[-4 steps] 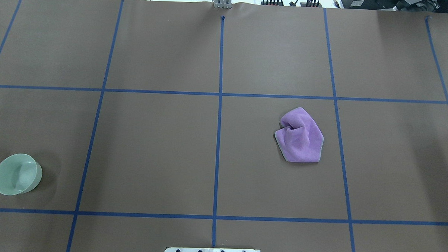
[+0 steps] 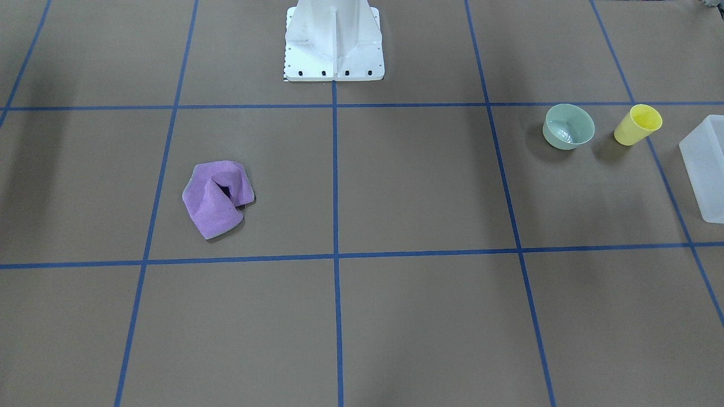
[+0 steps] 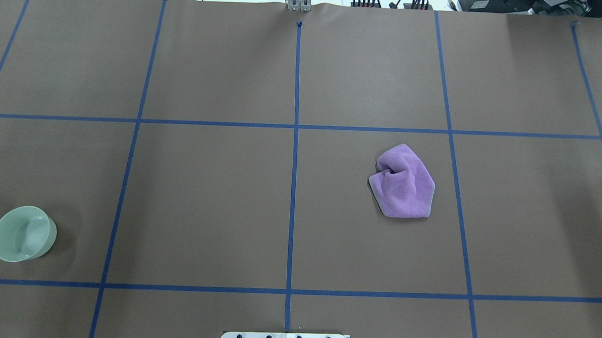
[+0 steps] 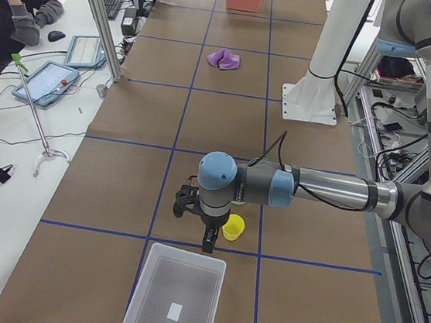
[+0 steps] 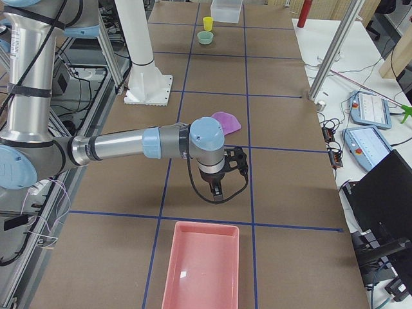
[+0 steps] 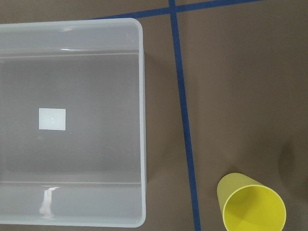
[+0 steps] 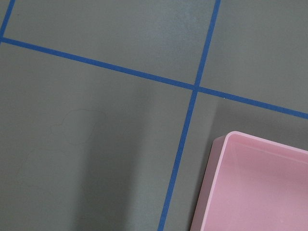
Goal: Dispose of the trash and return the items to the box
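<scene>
A: L gripper [image 4: 207,245]?
B: Over bench [image 3: 204,210] left end, just beside yellow cup [image 4: 233,227], clear box [image 4: 175,297] near. Jaws: can't tell.
A: R gripper [image 5: 217,192]?
B: Btwn purple cloth [image 5: 226,121] & pink bin [image 5: 201,264] at right end. Can't tell either.

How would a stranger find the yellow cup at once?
Start at the clear box on the robot's far left. Beside it stands the yellow cup, upright and empty. Its neighbour, the pale green bowl, is wider and lower.

Bright even overhead light, soft shadows, sharp focus throughout.
</scene>
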You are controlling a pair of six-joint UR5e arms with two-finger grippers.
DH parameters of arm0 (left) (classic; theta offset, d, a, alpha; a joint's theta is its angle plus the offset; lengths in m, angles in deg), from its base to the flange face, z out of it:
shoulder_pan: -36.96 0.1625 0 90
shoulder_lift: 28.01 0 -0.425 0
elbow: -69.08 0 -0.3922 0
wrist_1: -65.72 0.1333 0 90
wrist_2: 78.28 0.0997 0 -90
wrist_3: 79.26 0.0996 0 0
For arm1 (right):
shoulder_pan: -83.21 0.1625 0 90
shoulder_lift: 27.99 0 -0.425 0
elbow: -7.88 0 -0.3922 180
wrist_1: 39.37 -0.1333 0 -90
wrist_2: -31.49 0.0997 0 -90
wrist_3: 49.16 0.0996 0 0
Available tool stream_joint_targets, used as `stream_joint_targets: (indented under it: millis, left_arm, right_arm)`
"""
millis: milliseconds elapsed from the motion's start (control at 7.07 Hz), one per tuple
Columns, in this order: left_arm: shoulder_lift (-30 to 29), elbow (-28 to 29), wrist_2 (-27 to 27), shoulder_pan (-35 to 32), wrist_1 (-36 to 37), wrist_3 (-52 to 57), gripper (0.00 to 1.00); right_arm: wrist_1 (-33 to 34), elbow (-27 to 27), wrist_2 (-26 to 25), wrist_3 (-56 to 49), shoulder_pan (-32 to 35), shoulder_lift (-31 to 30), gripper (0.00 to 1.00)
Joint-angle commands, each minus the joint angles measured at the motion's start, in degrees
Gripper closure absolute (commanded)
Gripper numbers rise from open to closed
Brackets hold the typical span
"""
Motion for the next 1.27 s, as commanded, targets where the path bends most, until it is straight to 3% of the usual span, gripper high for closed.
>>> stream_joint_targets:
  millis: [0,283,566,708,849,1132]
  left_arm:
    - [-0.7,-0.3,-0.1,0.0,-0.1,0.0,0.01]
    - [-1.2,-1.3,-7.1,0.0,-0.6,-0.2,0.01]
    - [-4.5,-0.7,-7.4,0.0,-1.5,-0.7,0.01]
    - [-4.8,-2.5,-7.5,0.1,-4.9,-1.6,0.01]
    - [-5.0,-2.5,-10.5,0.1,-8.5,-2.1,0.01]
    - [-3.9,-1.7,-11.5,0.6,-17.2,-5.9,0.01]
  right_arm:
    - [-2.7,-0.4,-0.4,0.5,0.0,0.4,0.0]
    - [-3.8,-0.2,0.0,0.9,0.1,-0.7,0.0]
    - [-6.9,-0.5,-0.2,-0.3,0.1,-2.9,0.0]
    - [-9.7,-0.5,0.2,1.0,0.0,-2.8,0.0]
    - [-9.6,-0.5,0.8,1.9,-0.1,-2.7,0.0]
    - [-9.9,-0.4,1.5,7.4,-2.1,-2.6,0.0]
